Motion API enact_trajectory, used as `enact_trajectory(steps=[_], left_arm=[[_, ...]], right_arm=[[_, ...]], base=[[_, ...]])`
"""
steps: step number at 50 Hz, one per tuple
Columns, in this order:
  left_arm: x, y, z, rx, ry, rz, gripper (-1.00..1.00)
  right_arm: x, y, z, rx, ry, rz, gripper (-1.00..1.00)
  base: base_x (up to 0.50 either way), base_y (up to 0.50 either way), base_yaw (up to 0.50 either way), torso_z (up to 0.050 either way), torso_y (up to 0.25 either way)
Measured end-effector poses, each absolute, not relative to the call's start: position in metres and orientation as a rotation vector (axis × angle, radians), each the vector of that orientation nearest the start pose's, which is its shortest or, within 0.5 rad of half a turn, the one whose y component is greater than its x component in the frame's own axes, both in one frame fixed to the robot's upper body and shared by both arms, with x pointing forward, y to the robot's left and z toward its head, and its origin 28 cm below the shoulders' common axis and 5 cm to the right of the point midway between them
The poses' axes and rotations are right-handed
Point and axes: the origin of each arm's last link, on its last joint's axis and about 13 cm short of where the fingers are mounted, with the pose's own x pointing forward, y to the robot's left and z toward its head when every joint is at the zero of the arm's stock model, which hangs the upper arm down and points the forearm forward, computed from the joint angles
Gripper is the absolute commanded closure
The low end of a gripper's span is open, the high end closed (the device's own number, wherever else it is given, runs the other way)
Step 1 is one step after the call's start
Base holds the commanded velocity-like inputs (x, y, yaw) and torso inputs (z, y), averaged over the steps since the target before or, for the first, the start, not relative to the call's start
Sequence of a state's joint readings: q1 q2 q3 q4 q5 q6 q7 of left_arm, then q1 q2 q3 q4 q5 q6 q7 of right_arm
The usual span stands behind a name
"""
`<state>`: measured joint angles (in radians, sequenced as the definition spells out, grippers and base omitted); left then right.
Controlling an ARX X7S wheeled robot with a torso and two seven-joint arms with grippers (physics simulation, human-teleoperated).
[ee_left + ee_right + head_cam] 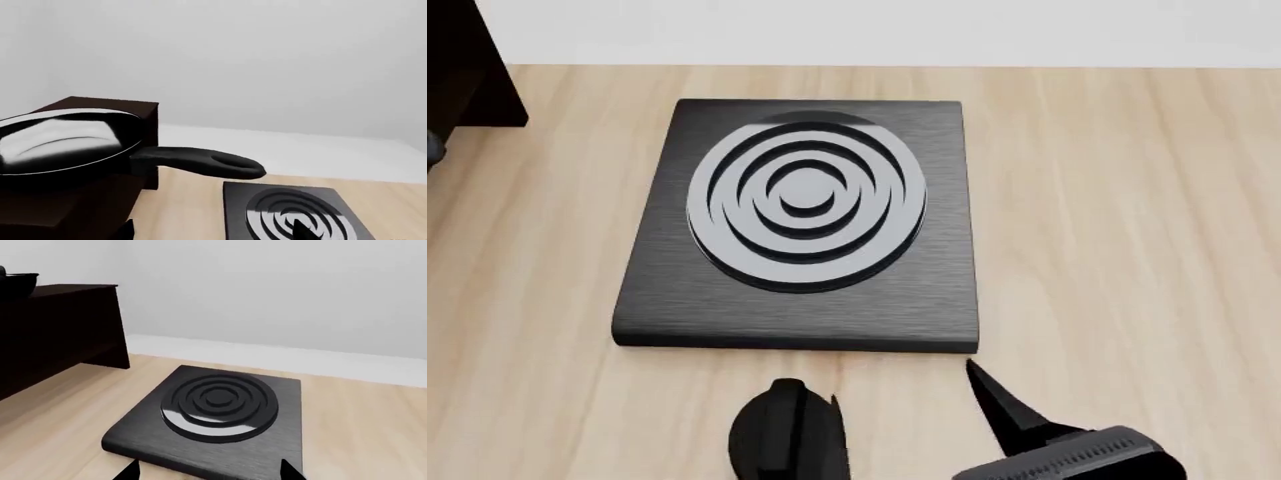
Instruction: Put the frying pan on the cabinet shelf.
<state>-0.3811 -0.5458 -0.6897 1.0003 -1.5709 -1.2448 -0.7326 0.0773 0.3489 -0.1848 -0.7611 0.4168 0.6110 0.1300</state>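
Note:
The frying pan (67,145) rests on top of the dark brown cabinet shelf (100,105), its long black handle (200,162) jutting out over the wooden floor. The right wrist view catches only a sliver of the frying pan (17,279) on the cabinet shelf (60,335). My left gripper (213,232) is open and empty, a short way back from the handle and below it; only its fingertips (303,231) show. My right gripper (894,395) is also open and empty, just in front of the hob's near edge. The head view shows only a corner of the cabinet shelf (467,60).
A square black hob (807,220) with concentric grey rings lies flat on the light wooden surface (1121,220), to the right of the cabinet. A white wall (267,295) runs behind both.

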Motion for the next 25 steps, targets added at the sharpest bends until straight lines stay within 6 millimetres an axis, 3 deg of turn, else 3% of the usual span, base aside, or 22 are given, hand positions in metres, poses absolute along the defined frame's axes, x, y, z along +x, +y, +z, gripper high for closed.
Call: enact_trajectory(steps=[25], left_arm=[[0.140,0.259,0.234,-0.021,-0.173,-0.024,-1.00]], right_arm=[[0.189,-0.114,0.132,0.028,-0.131,0.107,-1.00]], base=[[0.00,0.00,0.00,0.000,0.000]])
